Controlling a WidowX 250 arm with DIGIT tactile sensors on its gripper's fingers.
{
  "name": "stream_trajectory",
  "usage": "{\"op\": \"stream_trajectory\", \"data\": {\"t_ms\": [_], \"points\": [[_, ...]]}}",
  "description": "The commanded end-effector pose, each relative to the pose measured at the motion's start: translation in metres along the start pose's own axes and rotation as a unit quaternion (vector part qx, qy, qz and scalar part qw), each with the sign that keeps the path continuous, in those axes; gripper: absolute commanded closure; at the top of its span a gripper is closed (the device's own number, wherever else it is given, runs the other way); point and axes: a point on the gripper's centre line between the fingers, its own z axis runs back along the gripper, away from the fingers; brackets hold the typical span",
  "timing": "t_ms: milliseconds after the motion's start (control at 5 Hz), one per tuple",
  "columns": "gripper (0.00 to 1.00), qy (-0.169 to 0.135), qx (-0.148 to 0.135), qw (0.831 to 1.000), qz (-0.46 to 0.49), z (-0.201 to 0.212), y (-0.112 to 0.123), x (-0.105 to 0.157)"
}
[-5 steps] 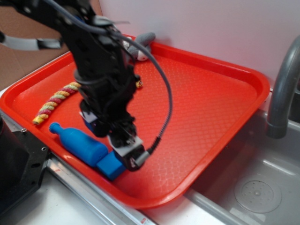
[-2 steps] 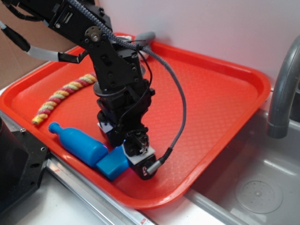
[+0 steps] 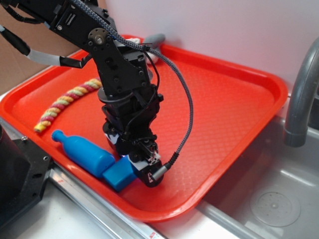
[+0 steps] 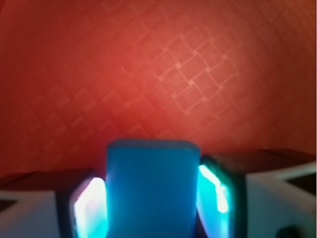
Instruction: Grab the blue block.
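wrist view: blue block (image 4: pixel 152 191) sits between the two fingers (image 4: pixel 218 191), gripper (image 4: pixel 152 198) closed on it with a finger pad against each side.
exterior view: gripper (image 3: pixel 142 167) is down at the red tray (image 3: pixel 239 114) near its front edge, over the blue block (image 3: pixel 118 174); block lies just beside the blue bottle (image 3: pixel 82 152)'s base. braided rope (image 3: pixel 62 104) lies near the tray's left edge.

Block (image 4: pixel 151 191) between the fingers (image 4: pixel 91 206): smooth matt blue plastic. Tray (image 3: pixel 224 99) under the gripper (image 3: pixel 142 167): red plastic, embossed diamond texture, slight sheen. Bottle (image 3: pixel 84 152) beside the block: smooth blue plastic. Rope (image 3: pixel 62 104) further off: twisted cloth. Faucet (image 3: pixel 301 94): dull grey, smooth.
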Motion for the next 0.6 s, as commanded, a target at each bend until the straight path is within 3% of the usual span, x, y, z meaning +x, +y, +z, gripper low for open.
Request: {"op": "stream_trajectory", "data": {"t_ms": [0, 200, 400], "points": [[1.00, -0.049, 0.014, 0.998, 0.032, 0.076, 0.031, 0.010], [1.00, -0.090, 0.023, 0.992, 0.088, 0.131, 0.075, 0.010], [1.00, -0.105, 0.018, 0.988, 0.111, 0.178, 0.112, 0.006]]}}
